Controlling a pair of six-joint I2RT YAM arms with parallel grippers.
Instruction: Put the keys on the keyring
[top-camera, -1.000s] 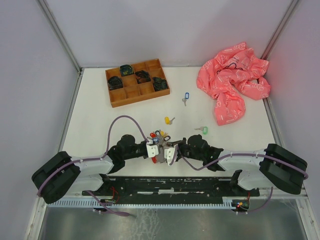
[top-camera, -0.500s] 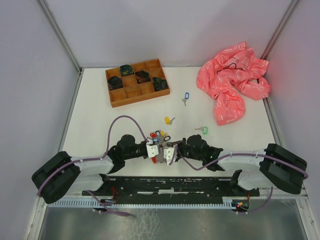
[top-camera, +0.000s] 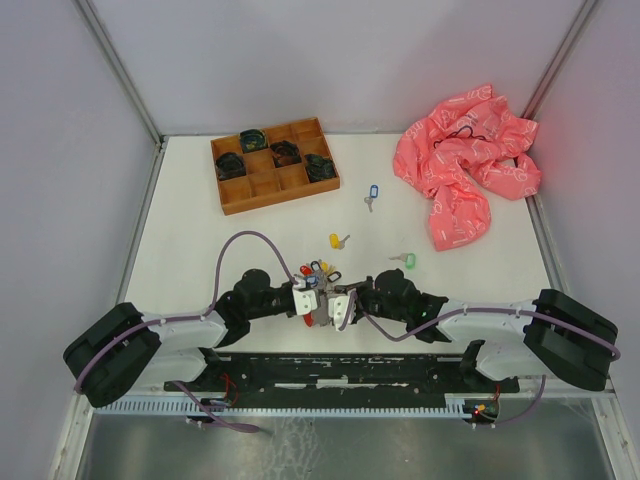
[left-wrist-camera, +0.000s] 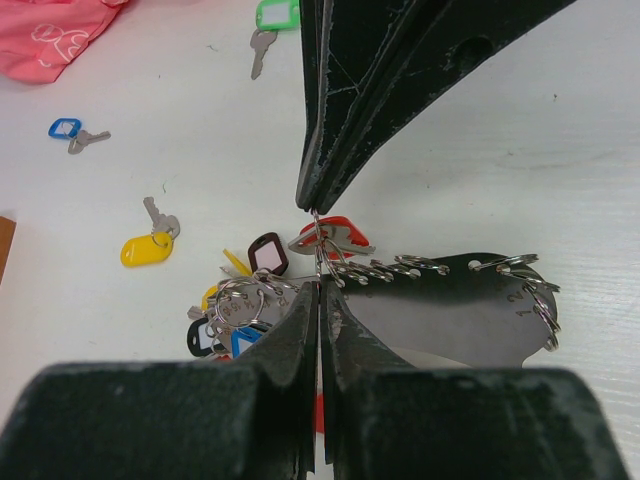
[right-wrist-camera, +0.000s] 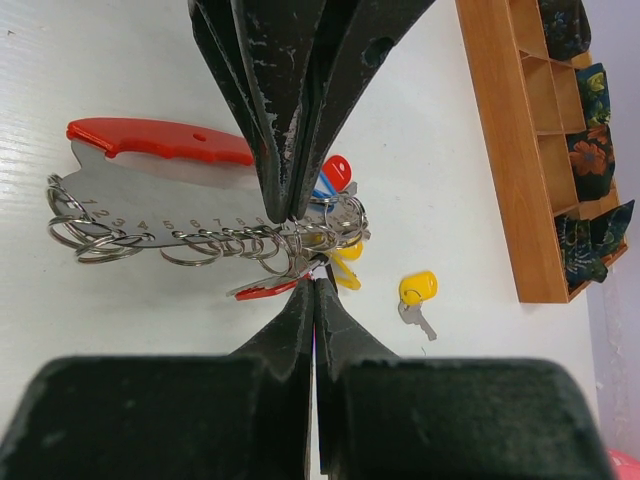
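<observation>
My left gripper (top-camera: 316, 301) and right gripper (top-camera: 331, 303) meet tip to tip at the near middle of the table. Both are shut on the thin silvery keyring (left-wrist-camera: 317, 246), which stands as a wire between the left gripper (left-wrist-camera: 318, 286) and the right fingertips (left-wrist-camera: 312, 200). A red tag (left-wrist-camera: 338, 233) hangs on that ring. In the right wrist view my right gripper (right-wrist-camera: 313, 284) pinches beside the red tag (right-wrist-camera: 262, 290). Loose keys lie farther out: yellow (top-camera: 338, 241), green (top-camera: 403, 260) and blue (top-camera: 372, 194). A bunch of tagged keys (left-wrist-camera: 232, 310) lies under the grippers.
A grey metal plate (left-wrist-camera: 450, 305) with a red handle (right-wrist-camera: 150, 140) and a row of numbered rings lies under the grippers. A wooden compartment tray (top-camera: 275, 165) stands at the back left. A crumpled pink bag (top-camera: 465, 165) lies at the back right.
</observation>
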